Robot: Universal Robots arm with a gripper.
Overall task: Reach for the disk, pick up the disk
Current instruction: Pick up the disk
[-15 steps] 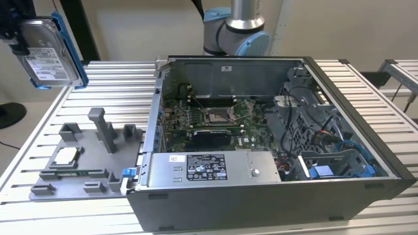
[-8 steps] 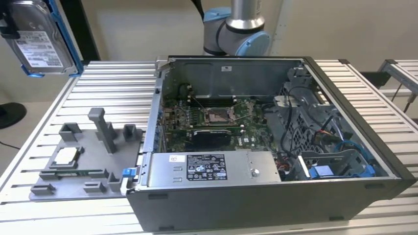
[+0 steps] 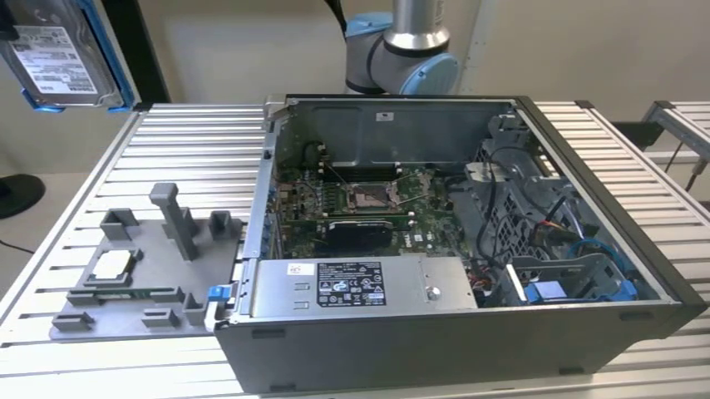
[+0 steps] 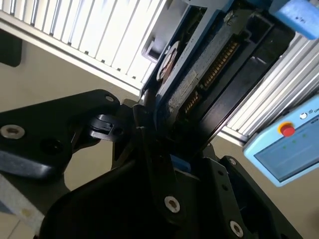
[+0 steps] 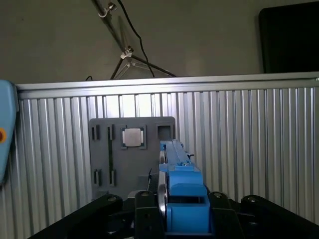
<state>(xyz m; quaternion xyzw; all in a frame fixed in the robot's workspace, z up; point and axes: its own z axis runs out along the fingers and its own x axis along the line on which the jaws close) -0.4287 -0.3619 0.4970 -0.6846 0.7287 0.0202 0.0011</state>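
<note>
While the gripper is pressed closed on it from both sides, the disk hangs in the air at the exterior view's left, over the far corner of the table and well apart from the case. In that view the disk stands almost upright. Its long axis is close to vertical, a little tilted, and its white label faces the camera. A blue bracket runs along its edges. In the first wrist view the disk is seen edge-on, and its long axis points away from the gripper toward the grey fixture on the table. In the second wrist view its connector edge faces the camera.

I count one disk, one open case, one fixture with one square chip lying on it, one arm behind the case, and one blue pendant.
</note>
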